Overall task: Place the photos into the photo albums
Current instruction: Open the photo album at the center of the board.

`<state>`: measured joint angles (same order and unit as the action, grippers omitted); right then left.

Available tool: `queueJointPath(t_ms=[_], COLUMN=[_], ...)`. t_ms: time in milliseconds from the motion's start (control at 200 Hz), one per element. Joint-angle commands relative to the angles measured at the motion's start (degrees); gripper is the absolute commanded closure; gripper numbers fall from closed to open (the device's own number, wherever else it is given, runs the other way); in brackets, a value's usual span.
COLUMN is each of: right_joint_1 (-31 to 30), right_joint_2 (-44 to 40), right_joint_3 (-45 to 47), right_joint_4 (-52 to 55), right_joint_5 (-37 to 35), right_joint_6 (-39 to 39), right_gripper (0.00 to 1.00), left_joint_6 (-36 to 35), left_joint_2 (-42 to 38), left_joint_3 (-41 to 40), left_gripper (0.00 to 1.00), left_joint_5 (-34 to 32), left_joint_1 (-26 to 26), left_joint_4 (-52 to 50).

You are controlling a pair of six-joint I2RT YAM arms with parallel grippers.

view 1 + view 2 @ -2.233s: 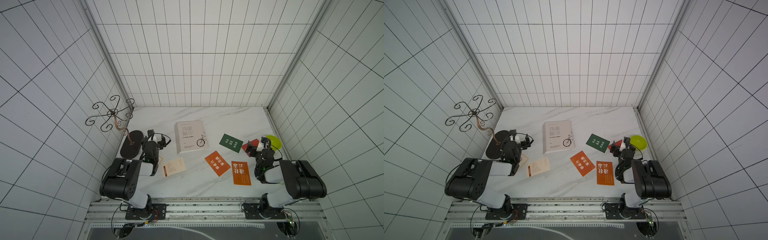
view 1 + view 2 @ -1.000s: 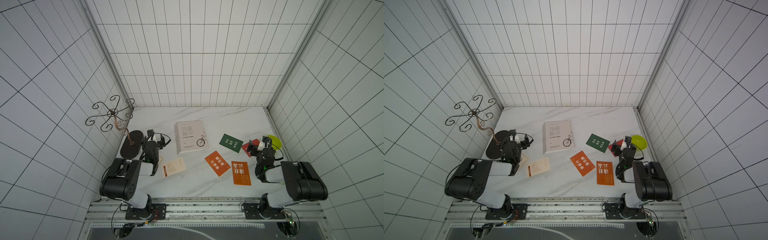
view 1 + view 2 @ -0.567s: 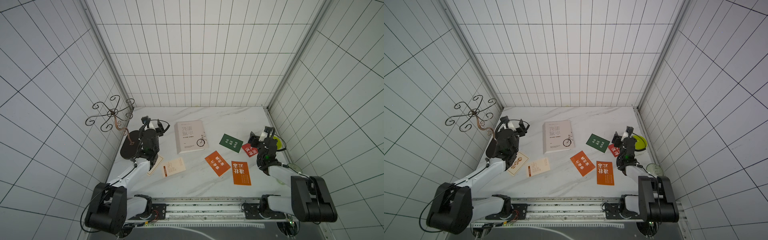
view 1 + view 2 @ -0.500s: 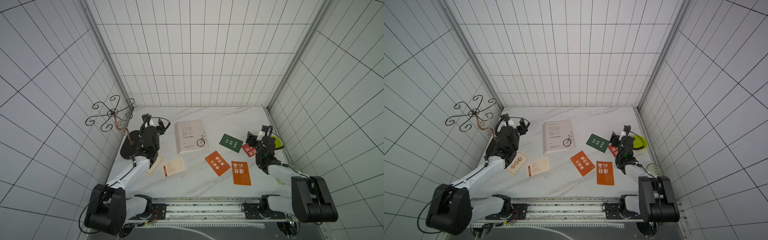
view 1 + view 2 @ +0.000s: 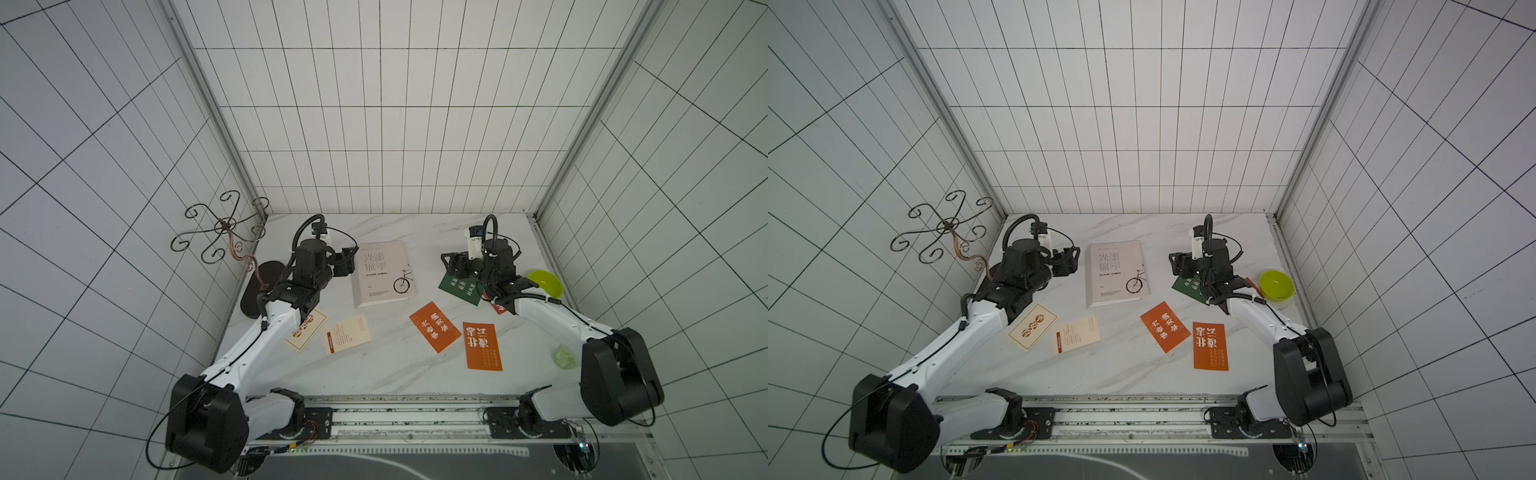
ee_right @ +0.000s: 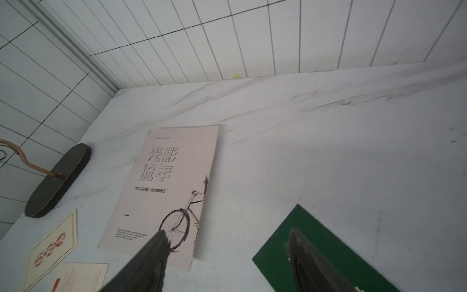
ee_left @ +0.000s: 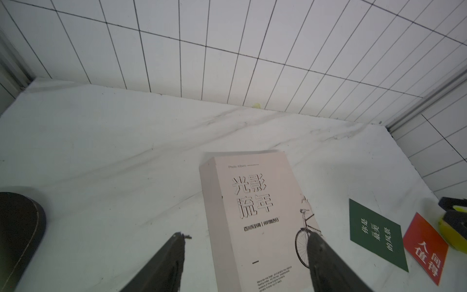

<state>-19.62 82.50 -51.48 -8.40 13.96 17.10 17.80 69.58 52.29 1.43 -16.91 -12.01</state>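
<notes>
- The left gripper (image 5: 346, 264) is held with its jaws wide apart and nothing between them. It hovers just beside the left edge of the photo album (image 5: 382, 274).
- The right gripper (image 5: 453, 266) is likewise spread wide and empty. It is poised above the dark green card (image 5: 459, 286), to the album's right.
- A change of posture is noted: a couple of seconds ago both arms were folded back near the front rail, and they have since been stretched out toward the album from either side.
- Nothing on the table has been shifted by that reach. The album is found closed and flat at the middle of the marble top, cover up, as before.
- All the photos are left outside it:
  - two orange cards (image 5: 435, 326) in front of the album
  - two cream cards (image 5: 347, 334) to the front left
  - the green card
  - a red card (image 7: 424, 250) partly hidden under the right arm
- The task is therefore judged to be at its very start, with only the approach done.
- Opening the cover is expected to be needed before any card can be put in.
</notes>
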Motion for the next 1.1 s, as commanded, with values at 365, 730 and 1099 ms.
queueJointPath(t_ms=[365, 730, 1099], right_joint_1=[-2.14, -2.10, -2.00], right_joint_2=[8.07, 13.38, 18.80], right_joint_3=[-16.94, -25.50, -28.94], right_joint_4=[17.21, 23.50, 23.16], right_joint_5=[7.38, 7.45, 9.42], right_joint_6=[6.48, 6.79, 7.92], right_gripper=[0.33, 0.28, 0.36], left_joint_6=[1.51, 3.88, 6.76], left_joint_2=[8.13, 18.46, 24.99], left_joint_3=[4.46, 9.03, 9.64], left_gripper=[0.24, 0.25, 0.25], left_joint_5=[18.13, 22.29, 21.69], left_joint_1=[-0.41, 1.81, 4.60], left_joint_4=[-8.39, -11.81, -9.13])
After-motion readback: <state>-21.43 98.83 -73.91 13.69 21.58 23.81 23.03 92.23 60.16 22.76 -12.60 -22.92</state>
